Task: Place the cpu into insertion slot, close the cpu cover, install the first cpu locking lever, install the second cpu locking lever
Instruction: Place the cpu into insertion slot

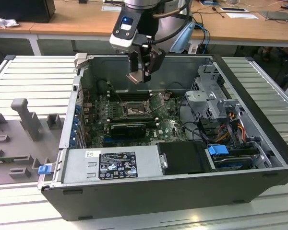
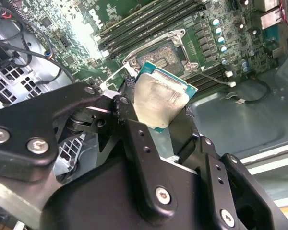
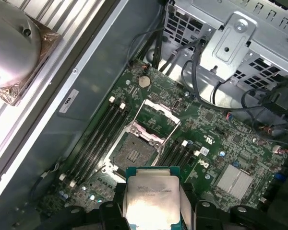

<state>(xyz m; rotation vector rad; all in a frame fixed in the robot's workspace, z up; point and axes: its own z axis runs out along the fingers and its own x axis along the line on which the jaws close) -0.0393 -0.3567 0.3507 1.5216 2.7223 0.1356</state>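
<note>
My gripper (image 1: pixel 140 76) hangs inside the open computer case, above the green board, and is shut on the cpu (image 1: pixel 136 78). The cpu (image 3: pixel 151 199) is a pale silver square on a teal-edged base, pinched by its two sides between the black fingers (image 3: pixel 113 207). In the second wrist view the cpu (image 2: pixel 161 98) is tilted towards the camera. Below and ahead of it lies the insertion slot (image 3: pixel 134 154), a dark square socket with its pin field bare. The cpu cover (image 3: pixel 163 109) is swung open and lies back beyond the socket. In the exterior view the insertion slot (image 1: pixel 134 110) sits well below the gripper.
Long black memory slots (image 3: pixel 98 136) flank the socket on both sides. A long black card (image 1: pixel 128 128) lies in front of the socket in the exterior view. A metal drive cage (image 1: pixel 213 103), cables (image 3: pixel 201 72) and the power supply (image 1: pixel 113 165) crowd the case walls.
</note>
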